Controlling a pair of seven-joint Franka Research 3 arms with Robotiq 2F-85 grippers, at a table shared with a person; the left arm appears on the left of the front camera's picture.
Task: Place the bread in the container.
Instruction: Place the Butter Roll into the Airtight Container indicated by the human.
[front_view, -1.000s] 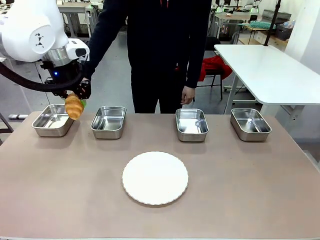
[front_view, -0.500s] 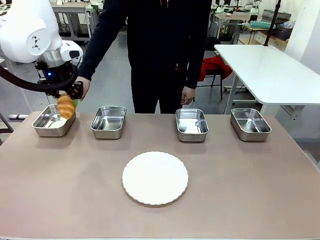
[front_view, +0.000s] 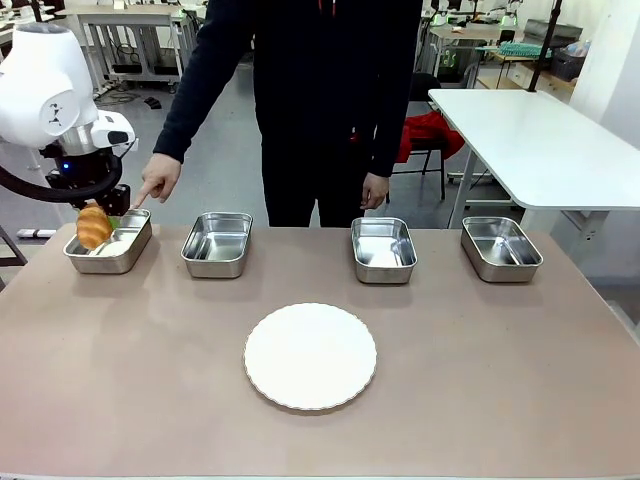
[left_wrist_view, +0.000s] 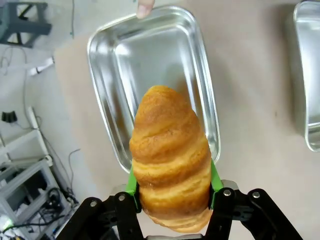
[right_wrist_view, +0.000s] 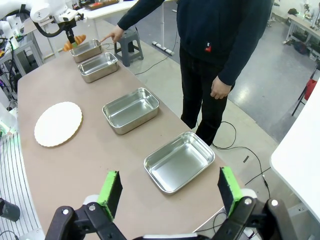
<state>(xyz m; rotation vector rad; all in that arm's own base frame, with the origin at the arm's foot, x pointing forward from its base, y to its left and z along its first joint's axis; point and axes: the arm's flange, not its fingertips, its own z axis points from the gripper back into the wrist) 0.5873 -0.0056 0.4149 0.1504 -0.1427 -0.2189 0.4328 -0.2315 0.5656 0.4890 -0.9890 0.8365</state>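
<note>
Container (left_wrist_view: 105, 50), under the bread (left_wrist_view: 170, 155): shiny polished metal, mirror-like floor, smooth rolled rim. Bread: golden-brown baked crust, ridged, slightly glossy. Left pincer (left_wrist_view: 172, 192), clamped on the bread: matt black plastic body, bright green pads. Counter (front_view: 480, 380): matt brownish surface, smooth. Plate (front_view: 310, 356) near the container: matt white, scalloped edge.

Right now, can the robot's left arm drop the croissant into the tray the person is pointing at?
Probably yes. The left gripper holds the croissant right above that tray, which looks bare inside. The person's hand only points at its far rim.
</note>
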